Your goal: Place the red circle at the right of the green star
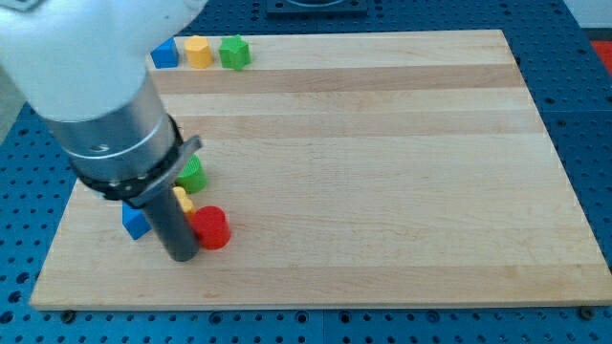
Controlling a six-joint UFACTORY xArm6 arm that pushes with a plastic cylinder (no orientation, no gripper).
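The red circle (211, 227) sits near the board's lower left. My rod comes down just left of it, and my tip (182, 256) touches or nearly touches its left side. A green block (193, 174) lies just above, half hidden by the arm; its shape is unclear. Another green block, star-like (234, 53), sits at the top left edge of the board.
A small yellow block (182, 199) peeks out between the rod and the green block. A blue block (135, 221) lies left of the rod. A blue block (164, 53) and a yellow block (198, 52) sit at the top left. The arm's body (96, 96) hides the board's left part.
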